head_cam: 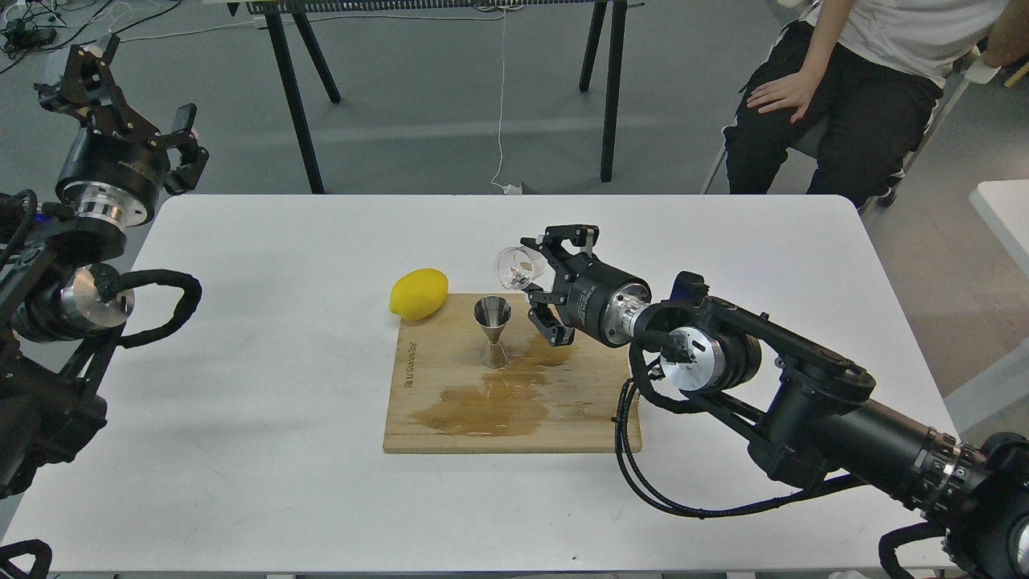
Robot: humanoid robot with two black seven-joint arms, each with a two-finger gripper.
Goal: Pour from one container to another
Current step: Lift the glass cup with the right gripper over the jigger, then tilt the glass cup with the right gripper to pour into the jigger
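Now tipping the glass over the jigger

Right claw (pixel 537 272) grips the glass cup (pixel 514 268), tilted, mouth leftward, just right of and above the jigger (pixel 492 330) standing on the board (pixel 514 402); left claw (pixel 120 100) is open, far away.

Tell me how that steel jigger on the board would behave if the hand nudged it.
The jigger stands upright on a narrow base with a pinched waist, so it would probably tip rather than slide. The cutting board around it looks wet, so it might also skid. It looks like small, thin metal, likely light.
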